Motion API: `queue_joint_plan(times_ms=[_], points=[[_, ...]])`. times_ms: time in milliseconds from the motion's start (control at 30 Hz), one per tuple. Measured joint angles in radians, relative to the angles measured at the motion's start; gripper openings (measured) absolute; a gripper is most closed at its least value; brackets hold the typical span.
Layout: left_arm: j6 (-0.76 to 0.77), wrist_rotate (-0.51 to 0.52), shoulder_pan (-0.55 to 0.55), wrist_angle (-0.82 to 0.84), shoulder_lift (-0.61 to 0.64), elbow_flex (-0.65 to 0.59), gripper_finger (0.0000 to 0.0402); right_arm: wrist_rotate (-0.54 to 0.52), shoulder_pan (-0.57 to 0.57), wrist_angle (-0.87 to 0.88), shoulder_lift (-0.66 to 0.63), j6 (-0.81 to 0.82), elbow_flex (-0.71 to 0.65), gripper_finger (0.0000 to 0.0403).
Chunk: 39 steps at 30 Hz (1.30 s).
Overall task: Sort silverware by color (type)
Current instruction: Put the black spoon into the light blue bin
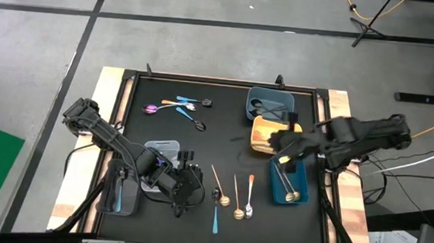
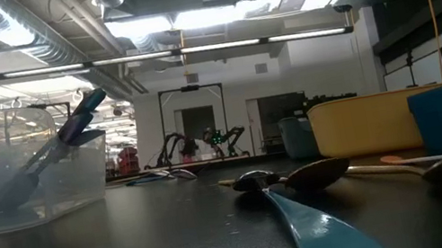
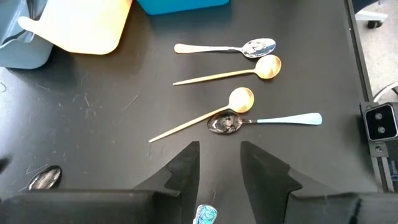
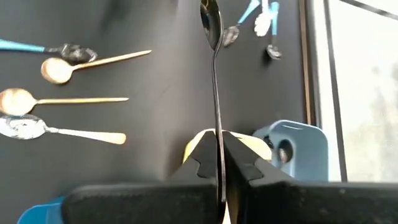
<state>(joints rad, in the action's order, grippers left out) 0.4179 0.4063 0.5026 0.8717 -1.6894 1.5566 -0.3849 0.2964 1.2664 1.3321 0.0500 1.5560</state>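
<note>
No readable text, label, brand, number or sign is showing in any of the four views, except partly readable lettering on a white box in the high view. Nothing legible is appearing on the table, the trays or the spoons, and nothing is reading clearly in the room beyond the table.

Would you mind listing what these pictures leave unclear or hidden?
- Contents of the yellow plastic tray: in the high view the right arm covers part of it; in the low view its wall hides the inside.
- Lower handle of the dark thin spoon in the right gripper: hidden between the jaws, right wrist view.
- Blue-handled utensil: cut off by the left wrist view's bottom edge.
</note>
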Motion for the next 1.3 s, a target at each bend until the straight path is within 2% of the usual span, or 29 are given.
queue_joint_plan(times_ms=[300,633,700,900,1067,1200,1300], points=[[0.000,0.000,0.000,-0.002,0.000,0.000,0.0110,-0.015,-0.116,-0.001,-0.235,-0.001,-0.116,0.0000],[-0.001,0.028,0.000,-0.007,0.000,0.000,0.0110,-0.016,-0.368,-0.052,-0.415,-0.006,-0.256,0.0000],[-0.001,0.038,0.000,-0.007,0.000,0.000,0.0110,-0.003,-0.421,-0.084,-0.418,-0.035,-0.284,0.0000],[-0.001,0.039,0.000,-0.012,0.000,0.000,0.0110,0.147,-0.582,-0.242,-0.411,-0.182,-0.389,0.0000],[0.000,0.039,0.000,-0.022,0.000,0.000,0.0110,0.270,-0.738,-0.364,-0.349,-0.294,-0.477,0.0000],[0.000,0.040,0.000,-0.022,0.000,0.000,0.0110,0.319,-0.878,-0.392,-0.292,-0.325,-0.516,0.0000],[-0.001,0.040,0.000,-0.022,0.000,0.000,0.0110,0.401,-0.968,-0.403,-0.241,-0.350,-0.539,0.0000]])
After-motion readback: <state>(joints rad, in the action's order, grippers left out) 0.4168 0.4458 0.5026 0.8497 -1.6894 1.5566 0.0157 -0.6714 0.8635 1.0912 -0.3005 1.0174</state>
